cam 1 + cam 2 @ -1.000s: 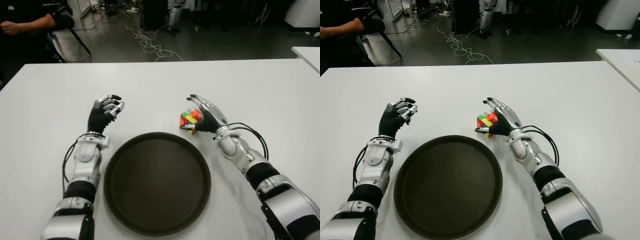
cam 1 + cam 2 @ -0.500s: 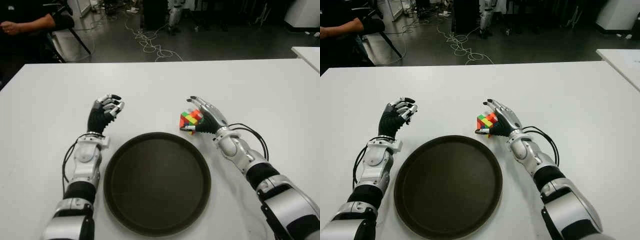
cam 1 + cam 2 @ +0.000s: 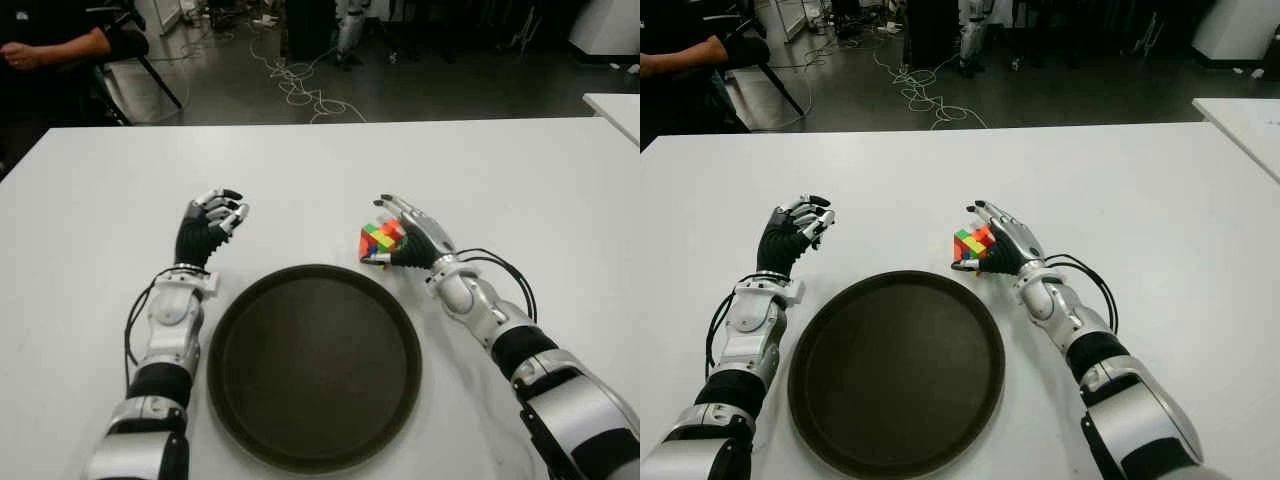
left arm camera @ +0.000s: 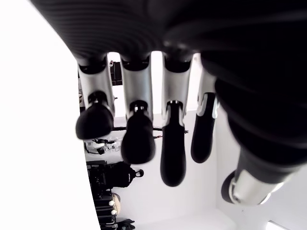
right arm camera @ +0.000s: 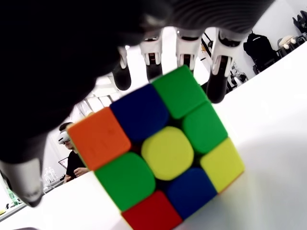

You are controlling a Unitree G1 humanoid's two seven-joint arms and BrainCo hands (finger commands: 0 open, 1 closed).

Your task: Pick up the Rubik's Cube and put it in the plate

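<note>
- The cube sits on the bench just beyond the far right rim of the plate, not yet lifted
- The right hand is cupped round the cube's right side; its fingers reach past the far side and the thumb shows low at the near side, but they look not quite closed on it, so I judge the grasp unfinished
- To do it well: close fingers and thumb on opposite faces, square to them, so the cube cannot twist out
- Lift straight up enough to clear the rim before moving towards the plate's middle
- Set it down flat, then let go; a corner pinch risks a roll
- The left hand shows left of the plate, fingers loosely curled, holding nothing
</note>
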